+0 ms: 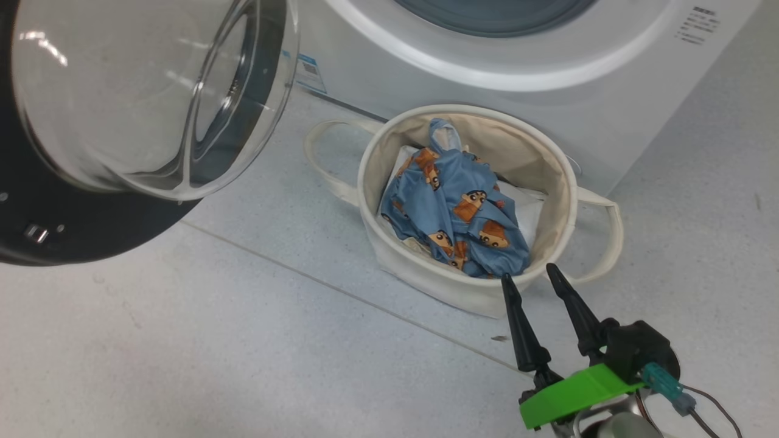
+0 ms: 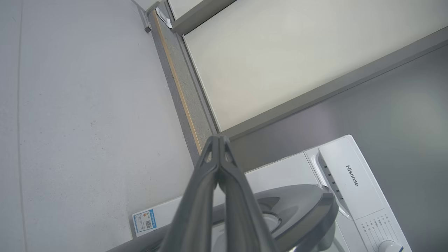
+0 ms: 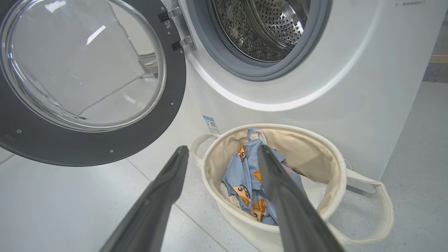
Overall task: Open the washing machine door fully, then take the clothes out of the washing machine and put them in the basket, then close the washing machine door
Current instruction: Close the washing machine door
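I read "Hisense" on the white drawer front [image 2: 350,178] of the washing machine [image 2: 287,171]. Blue label sticker [image 2: 144,220] and small printed text [image 1: 697,24]: too fine for me.

From the head we look steeply down on basket [image 1: 529,152] and door [image 1: 91,234], our right wrist shares both from low and near, and our left wrist eyes the washer [image 2: 353,178] sidelong.

Pale speckled floor tiles [image 1: 182,353], diagonal grout line [image 1: 341,292], flat white sheet [image 1: 526,213].
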Robot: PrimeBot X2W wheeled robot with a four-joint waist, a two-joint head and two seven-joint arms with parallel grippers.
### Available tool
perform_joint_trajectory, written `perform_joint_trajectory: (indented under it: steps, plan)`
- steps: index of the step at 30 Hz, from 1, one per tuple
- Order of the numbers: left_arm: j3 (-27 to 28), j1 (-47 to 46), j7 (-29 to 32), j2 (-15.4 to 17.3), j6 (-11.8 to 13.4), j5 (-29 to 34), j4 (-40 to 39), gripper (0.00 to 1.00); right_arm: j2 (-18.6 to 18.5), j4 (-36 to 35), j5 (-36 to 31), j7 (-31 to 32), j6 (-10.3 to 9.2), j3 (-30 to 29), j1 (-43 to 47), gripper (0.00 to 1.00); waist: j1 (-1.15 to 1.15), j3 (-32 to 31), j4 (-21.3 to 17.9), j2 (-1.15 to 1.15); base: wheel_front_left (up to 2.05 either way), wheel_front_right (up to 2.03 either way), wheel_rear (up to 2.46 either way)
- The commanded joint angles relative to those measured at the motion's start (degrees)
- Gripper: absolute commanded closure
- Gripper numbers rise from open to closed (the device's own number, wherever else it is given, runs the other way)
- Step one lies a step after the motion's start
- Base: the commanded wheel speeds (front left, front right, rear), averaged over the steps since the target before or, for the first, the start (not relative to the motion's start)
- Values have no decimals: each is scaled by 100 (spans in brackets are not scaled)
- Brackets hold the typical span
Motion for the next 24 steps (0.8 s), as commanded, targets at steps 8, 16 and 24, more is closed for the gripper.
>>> perform_joint_trajectory:
  steps: [8, 16, 24]
  plan:
    - [-128, 4, 933, 493, 147, -216, 61, 100, 10, -182, -9, -71, 5, 121, -147, 0, -1, -23, -124, 0, 0, 0, 0]
    - [-203, 115, 1732, 381, 297, -528, -119, 100, 34, -173, 11, -71, 5, 115, -128, 0, -1, -138, -95, 0, 0, 0, 0]
    - [-481, 431, 2385, 262, 476, -568, -617, 100, 68, -135, 33, -71, 5, 121, -99, 0, -1, -249, -18, 0, 0, 0, 0]
